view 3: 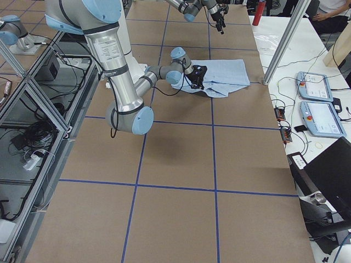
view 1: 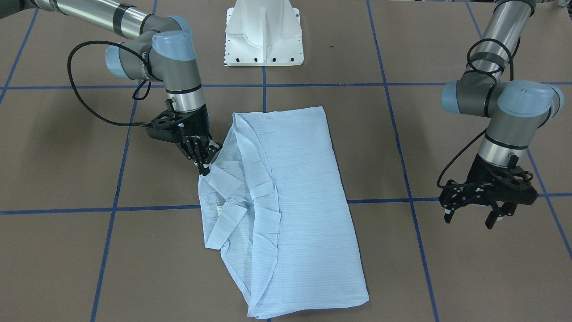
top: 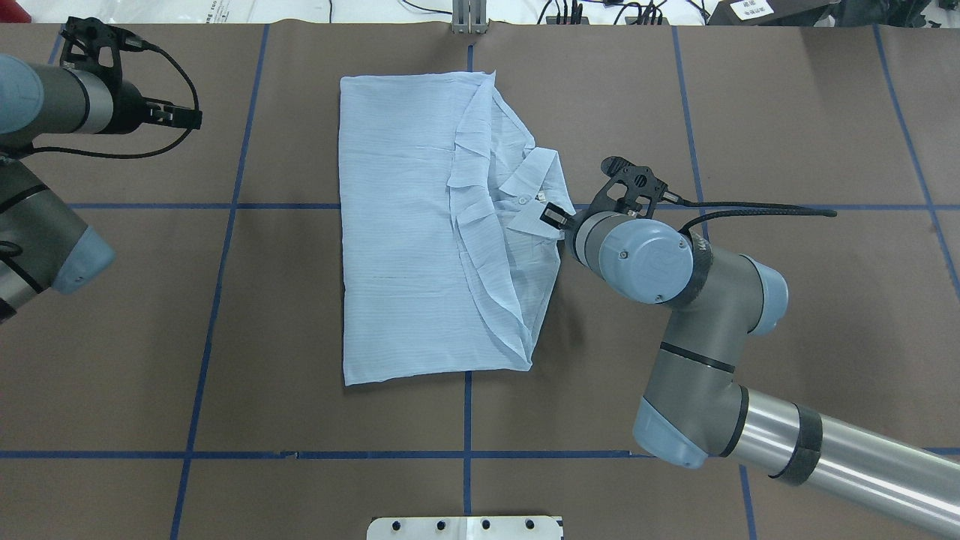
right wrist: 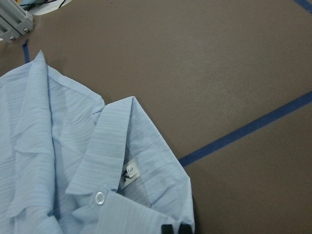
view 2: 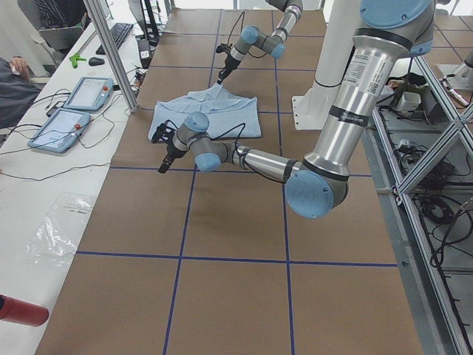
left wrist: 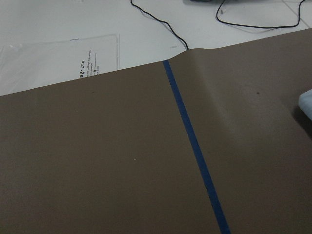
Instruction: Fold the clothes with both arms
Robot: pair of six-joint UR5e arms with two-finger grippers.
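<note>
Front view: a thin, pale blue pinstriped shirt [view 1: 299, 201] lies folded into a long rectangle in the middle of the matte brown counter [view 1: 447, 277]. The right arm [view 1: 178, 76] has its jaws pinched closed on the collar edge. The left arm [view 1: 509, 116] hangs well apart, jaws spread, holding nothing. Overhead: the rumpled collar side faces the right arm. Right wrist cam: round white button [right wrist: 100, 197], small white neck label [right wrist: 129, 174].
</note>
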